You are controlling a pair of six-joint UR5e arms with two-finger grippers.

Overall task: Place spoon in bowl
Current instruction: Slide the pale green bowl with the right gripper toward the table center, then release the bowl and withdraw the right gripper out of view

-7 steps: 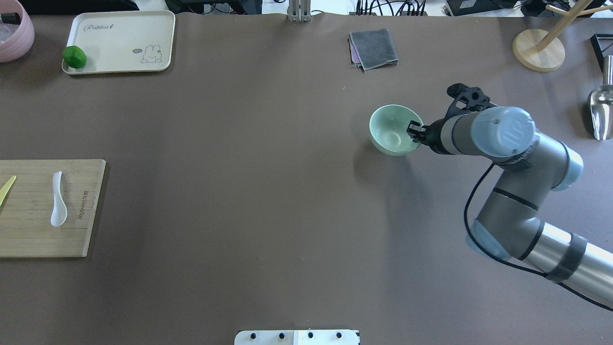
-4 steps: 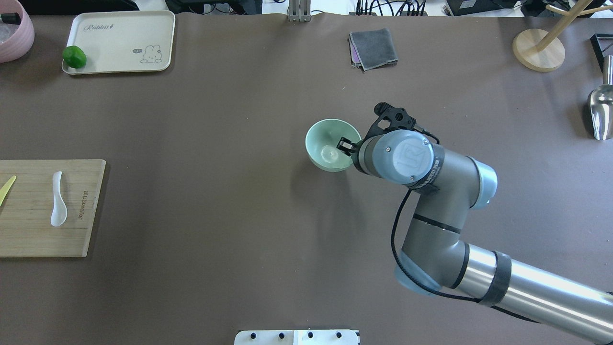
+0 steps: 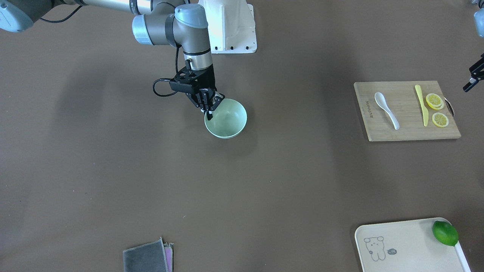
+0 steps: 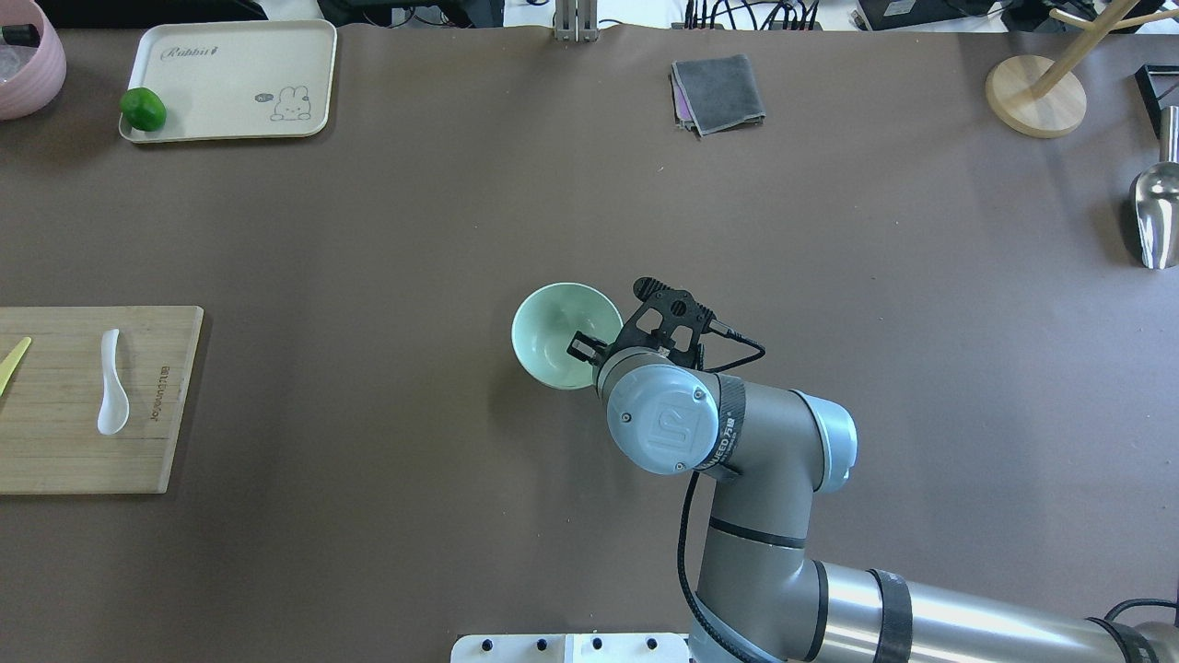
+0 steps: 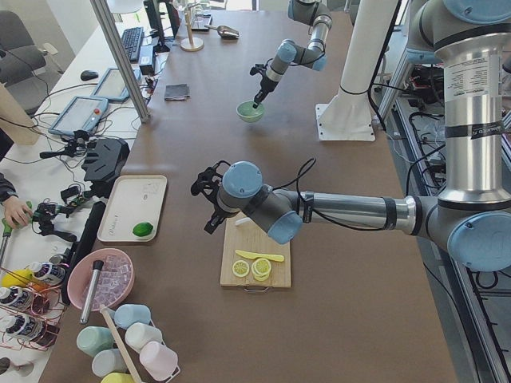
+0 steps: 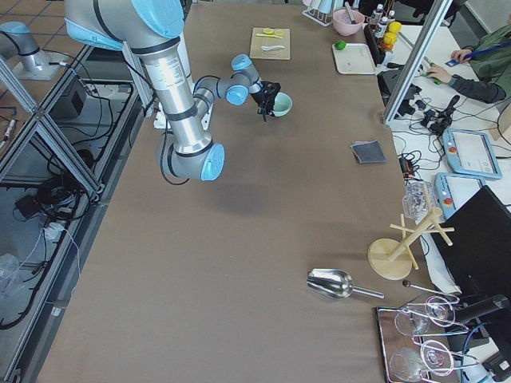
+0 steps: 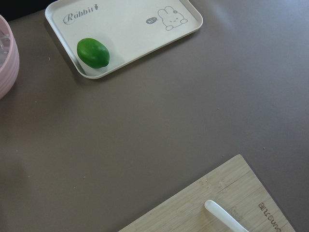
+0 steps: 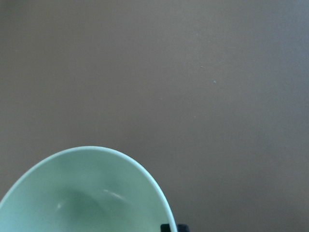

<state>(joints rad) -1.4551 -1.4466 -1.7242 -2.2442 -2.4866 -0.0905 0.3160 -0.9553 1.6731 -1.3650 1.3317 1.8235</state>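
Our right gripper [image 4: 582, 348] is clamped on the rim of the bowl [image 4: 532, 324], one finger showing inside it. The spoon [image 4: 112, 385] lies well apart from the bowl, on a cutting board [image 4: 55, 437]. Near it is our left gripper [image 5: 209, 195], whose fingers are wide open.

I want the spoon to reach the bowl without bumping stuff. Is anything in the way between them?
Nothing visible. Only bare table lies between the spoon on the board and the bowl. The right end effector pinches the bowl's rim on the side away from the spoon.
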